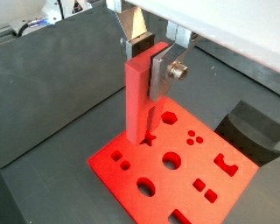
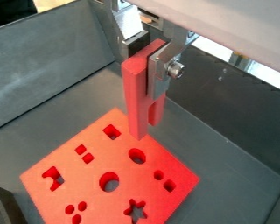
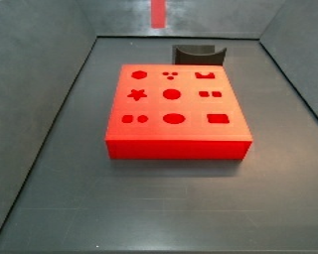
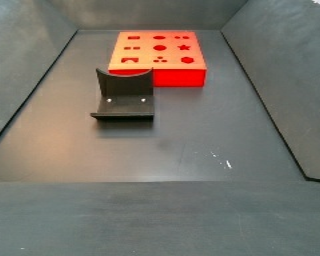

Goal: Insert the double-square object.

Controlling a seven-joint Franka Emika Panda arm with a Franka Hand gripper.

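The double-square object is a slender red peg (image 1: 137,101), also seen in a wrist view (image 2: 140,92). It hangs upright in my gripper (image 1: 150,59), which is shut on its upper end; the gripper shows in both wrist views (image 2: 147,59). A silver finger (image 1: 164,68) presses one side of it. The peg hangs above the big flat red block (image 1: 178,179) with shaped holes, apart from it. In a side view only the peg's lower end (image 3: 159,12) shows, high above the block (image 3: 175,119). The gripper is out of both side views.
A dark grey curved holder (image 3: 198,51) stands just behind the block; it also shows in a side view (image 4: 123,96) and a wrist view (image 1: 257,131). Grey sloped walls (image 3: 63,89) ring the dark floor (image 4: 190,150).
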